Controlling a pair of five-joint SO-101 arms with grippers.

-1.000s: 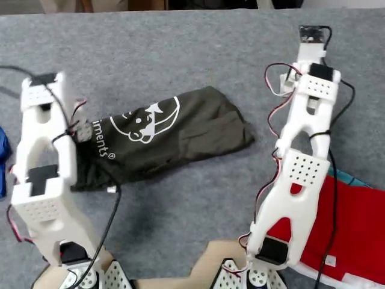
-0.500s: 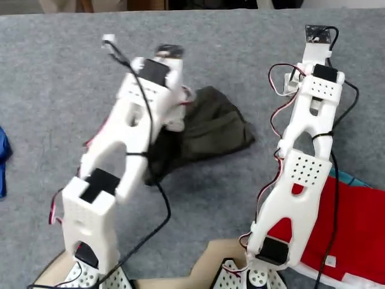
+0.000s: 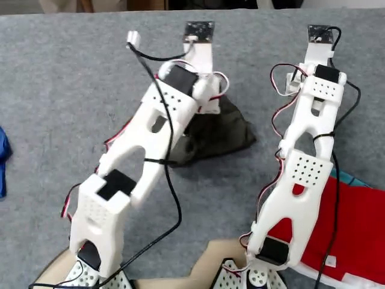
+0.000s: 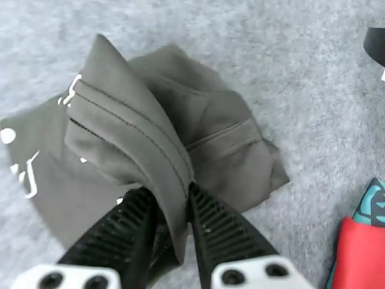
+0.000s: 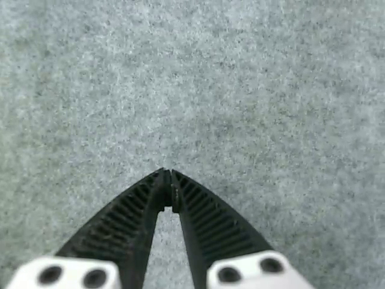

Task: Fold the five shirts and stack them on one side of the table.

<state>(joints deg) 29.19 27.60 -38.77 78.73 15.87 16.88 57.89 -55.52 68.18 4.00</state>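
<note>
2 arms work over your grey table [image 3: 60, 78]. Your left gripper [image 4: 170, 195] has its jaws clamped on a doubled hem of the dark olive shirt [image 4: 120, 138]. The pinched fold rises off the rest of the garment, which lies bunched on the felt near the table's middle, with white print showing on one side. Your right gripper [image 5: 168, 177] hangs over bare felt, jaws together with tips touching, well apart from the olive shirt. 1 red shirt [image 3: 361, 223] lies flat at the table's near right corner, partly under your right arm, with a teal cloth [image 3: 349, 176] edge touching it. 1 blue cloth [image 3: 3, 156] sits at the left edge
</note>
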